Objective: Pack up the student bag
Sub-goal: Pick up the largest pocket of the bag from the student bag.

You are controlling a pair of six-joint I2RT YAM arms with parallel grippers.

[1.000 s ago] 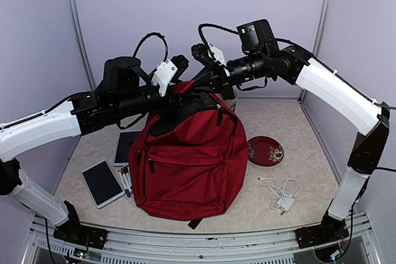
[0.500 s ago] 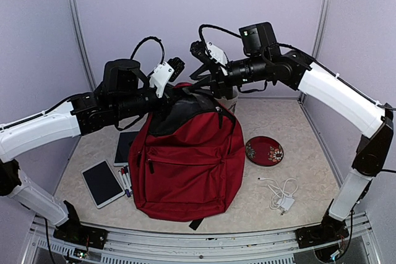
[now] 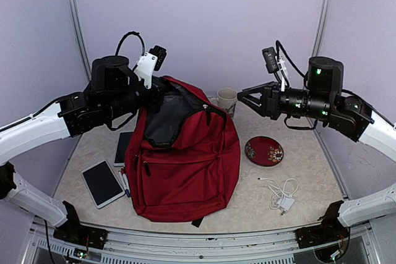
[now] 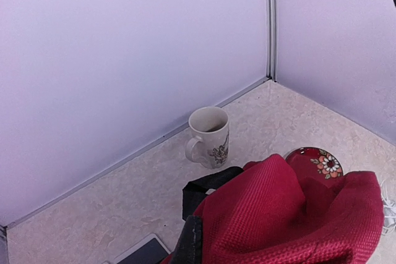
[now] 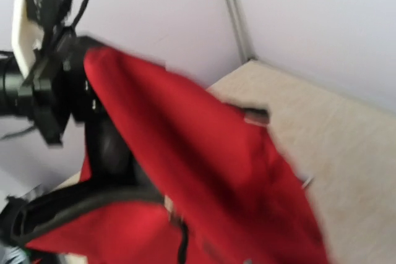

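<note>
The student bag, a dark red backpack with black zippers, stands upright in the middle of the table with its main compartment gaping and the dark lining showing. My left gripper is at the bag's top rear rim and holds it up; its fingers are mostly hidden by fabric. In the left wrist view the red fabric fills the bottom and a black fingertip shows left of it. My right gripper hangs open and empty in the air right of the bag, apart from it. The right wrist view shows the bag blurred, with the open mouth at left.
A white mug stands behind the bag, also in the left wrist view. A red flowered plate and a white cable with charger lie at right. A white tablet, a dark tablet and markers lie at left.
My right gripper has let go of the bag's top and pulled back to the right. My left gripper has moved left with the rim, widening the opening.
</note>
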